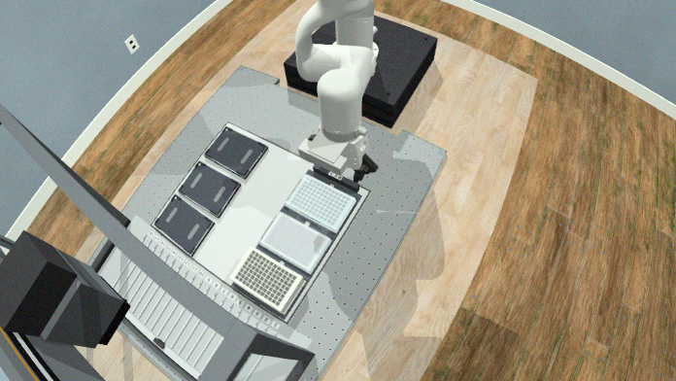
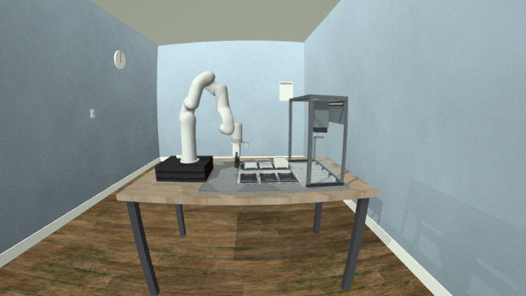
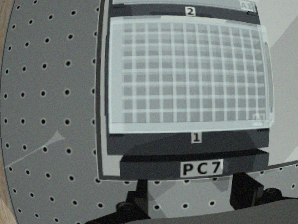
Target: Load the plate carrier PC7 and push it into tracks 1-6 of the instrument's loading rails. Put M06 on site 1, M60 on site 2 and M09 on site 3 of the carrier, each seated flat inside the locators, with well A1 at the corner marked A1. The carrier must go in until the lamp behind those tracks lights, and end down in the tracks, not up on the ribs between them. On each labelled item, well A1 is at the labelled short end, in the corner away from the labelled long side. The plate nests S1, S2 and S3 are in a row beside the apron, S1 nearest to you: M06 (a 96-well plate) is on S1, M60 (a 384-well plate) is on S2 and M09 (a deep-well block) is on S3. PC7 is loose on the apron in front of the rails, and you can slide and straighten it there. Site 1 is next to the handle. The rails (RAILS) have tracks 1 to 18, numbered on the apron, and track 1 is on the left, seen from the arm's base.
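Carrier PC7 (image 1: pixel 349 183) (image 3: pixel 140 168) lies on the apron (image 1: pixel 264 191), its far end by the low track numbers of the rails (image 1: pixel 182 316). M06 (image 1: pixel 321 201) (image 2: pixel 250 165) (image 3: pixel 190 75) is on site 1, its A1 label at the handle-side right corner in the wrist view. M60 (image 1: pixel 296 241) (image 2: pixel 265 165) is on site 2 and M09 (image 1: pixel 267 278) (image 2: pixel 280 162) on site 3. All look level; exact seating and the A1 corner of M09 are too small to tell. My gripper (image 2: pixel 236 164) (image 3: pixel 191 191) is open and empty, low behind the handle, fingers spread across its width. No lit lamp is visible.
The nests S1 (image 1: pixel 236 150), S2 (image 1: pixel 209 189) and S3 (image 1: pixel 184 225) stand empty in a row beside the apron. The instrument's grey frame (image 1: pixel 160 259) (image 2: pixel 310 143) stands over the rails, with a dark head (image 2: pixel 321 117) hanging inside it.
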